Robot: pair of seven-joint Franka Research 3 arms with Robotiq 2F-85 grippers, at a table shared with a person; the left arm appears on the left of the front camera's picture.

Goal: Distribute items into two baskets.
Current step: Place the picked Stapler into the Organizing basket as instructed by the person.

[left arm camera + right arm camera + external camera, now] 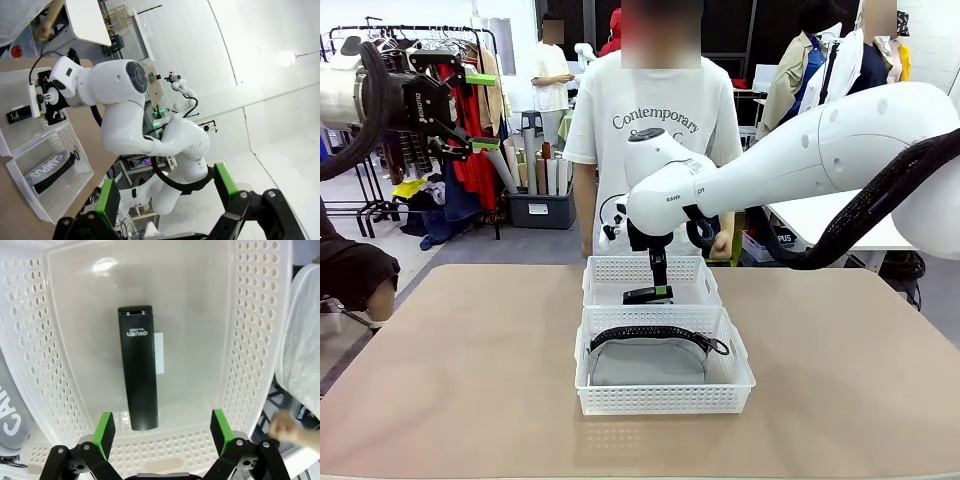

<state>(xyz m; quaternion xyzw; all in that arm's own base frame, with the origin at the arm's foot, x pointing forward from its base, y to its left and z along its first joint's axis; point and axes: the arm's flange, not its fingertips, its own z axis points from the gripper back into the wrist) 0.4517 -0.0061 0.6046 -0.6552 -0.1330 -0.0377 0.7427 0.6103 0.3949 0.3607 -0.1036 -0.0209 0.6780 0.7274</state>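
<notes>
Two white lattice baskets stand mid-table, one behind the other. A grey pouch (pixel 648 362) with a black strap lies in the near basket (pixel 660 400). On the floor of the far basket (pixel 610 266) a black stapler (pixel 139 367) lies flat. My right gripper (pixel 162 435) hovers just above the stapler's near end, open, with nothing between its green pads. In the front view that gripper (pixel 658 285) dips into the far basket over the stapler (pixel 638 297). My left gripper (pixel 482 110) is raised high at the left, open and empty.
A person in a white T-shirt (pixel 655 130) stands at the table's far edge, right behind the far basket; a hand (pixel 285 427) shows beside it. The tan table (pixel 450 380) spreads out on both sides of the baskets. The left wrist view shows my right arm (pixel 115 85) over the baskets.
</notes>
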